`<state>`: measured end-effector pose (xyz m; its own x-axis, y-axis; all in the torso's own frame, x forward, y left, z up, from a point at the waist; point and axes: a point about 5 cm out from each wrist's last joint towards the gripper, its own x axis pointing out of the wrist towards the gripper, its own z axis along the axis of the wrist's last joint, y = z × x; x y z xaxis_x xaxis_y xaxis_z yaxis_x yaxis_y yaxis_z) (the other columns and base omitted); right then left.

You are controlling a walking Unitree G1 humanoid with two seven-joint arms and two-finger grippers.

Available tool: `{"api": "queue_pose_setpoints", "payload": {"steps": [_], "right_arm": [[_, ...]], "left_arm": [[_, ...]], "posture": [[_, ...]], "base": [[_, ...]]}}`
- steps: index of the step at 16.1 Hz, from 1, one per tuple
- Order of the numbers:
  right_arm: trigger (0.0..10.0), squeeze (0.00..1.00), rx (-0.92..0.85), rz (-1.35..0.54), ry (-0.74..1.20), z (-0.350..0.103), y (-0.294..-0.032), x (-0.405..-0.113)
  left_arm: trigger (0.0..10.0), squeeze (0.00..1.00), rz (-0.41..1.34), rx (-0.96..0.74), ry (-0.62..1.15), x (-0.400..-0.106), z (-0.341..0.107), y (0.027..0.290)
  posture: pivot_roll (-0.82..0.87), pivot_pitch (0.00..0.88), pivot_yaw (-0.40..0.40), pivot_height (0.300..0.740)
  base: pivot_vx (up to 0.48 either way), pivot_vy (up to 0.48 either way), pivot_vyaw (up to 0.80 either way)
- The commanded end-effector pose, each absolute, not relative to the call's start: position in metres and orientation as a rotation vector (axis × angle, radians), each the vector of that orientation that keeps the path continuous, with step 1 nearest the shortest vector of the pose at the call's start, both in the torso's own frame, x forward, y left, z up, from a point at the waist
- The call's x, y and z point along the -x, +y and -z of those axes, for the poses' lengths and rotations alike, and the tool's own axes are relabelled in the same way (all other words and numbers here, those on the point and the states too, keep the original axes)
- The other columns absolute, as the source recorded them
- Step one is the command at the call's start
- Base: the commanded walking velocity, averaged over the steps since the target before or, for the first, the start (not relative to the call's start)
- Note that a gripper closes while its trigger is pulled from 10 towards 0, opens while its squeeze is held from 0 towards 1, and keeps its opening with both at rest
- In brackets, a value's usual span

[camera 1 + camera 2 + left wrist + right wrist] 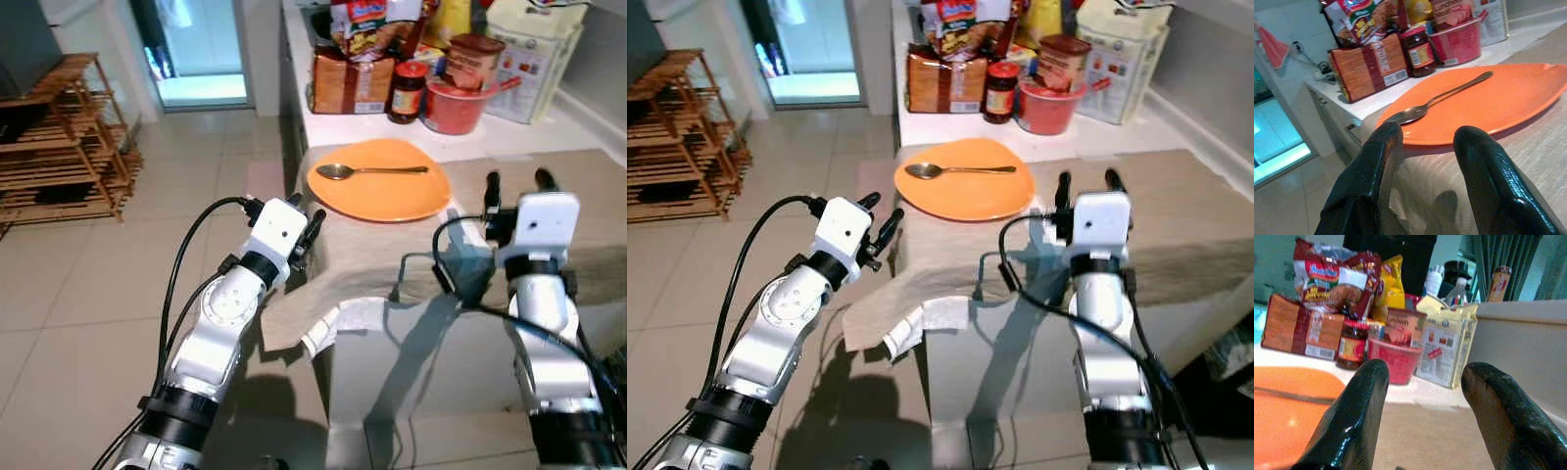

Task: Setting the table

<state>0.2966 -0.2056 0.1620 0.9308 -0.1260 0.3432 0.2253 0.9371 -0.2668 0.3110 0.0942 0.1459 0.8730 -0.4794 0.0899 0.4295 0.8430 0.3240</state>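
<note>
An orange plate (379,180) lies on a beige cloth (549,211) that covers the tabletop (490,147), close to the tabletop's left end, and a metal spoon (377,171) rests across the plate with its bowl toward the left and its handle pointing right. The plate sits just ahead of the left gripper's fingers (1374,166) and slightly to their right; seen along them, the spoon's bowl is directly beyond the fingertips. The left gripper (312,227) hangs beside the draped edge of the cloth, its fingers spread with nothing between them. The right gripper (517,183) is over the cloth, to the right of the plate, and its fingers (1359,406) are spread as well, holding nothing; the plate's rim shows past the one finger, apart from it.

Beyond both pairs of fingers, on the white back part of the tabletop, stands a cluster of groceries: a brown noodle pack (353,80) with a snack bag (1332,279) on it, a dark jar (408,91), a red bowl (457,106), a brown tub (474,57) and a pale yellow carton (529,59).

Off to the left of the left fingers, a wooden rack (64,142) stands on the tiled floor (118,294) near a glass door (196,49).
</note>
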Motion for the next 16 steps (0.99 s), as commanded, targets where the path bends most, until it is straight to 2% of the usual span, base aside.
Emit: {"api": "queue_pose_setpoints", "payload": {"steps": [1, 4, 10, 16], "right_arm": [[10.0, 0.00, 0.324, 0.162, -0.347, -0.168, -0.202, -0.296], [10.0, 0.00, 0.333, 0.161, -0.341, -0.166, -0.202, -0.295], [10.0, 0.00, 0.331, 0.153, -0.335, -0.162, -0.196, -0.291], [10.0, 0.00, 0.320, 0.124, -0.316, -0.154, -0.188, -0.286]], "left_arm": [[10.0, 0.00, 0.496, -0.314, -0.175, -0.310, -0.146, 0.094], [10.0, 0.00, 0.494, -0.307, -0.169, -0.311, -0.146, 0.093], [10.0, 0.00, 0.489, -0.313, -0.176, -0.316, -0.150, 0.096], [10.0, 0.00, 0.494, -0.288, -0.182, -0.317, -0.153, 0.093]], "posture": [[0.00, 0.000, 0.043, 0.740], [-0.01, 0.000, 0.046, 0.740], [-0.01, 0.000, 0.046, 0.740], [-0.01, 0.000, 0.045, 0.740]], "base": [[0.000, 0.000, -0.79], [0.000, 0.000, -0.71], [0.000, 0.000, 0.00], [0.419, 0.000, 0.00]]}}
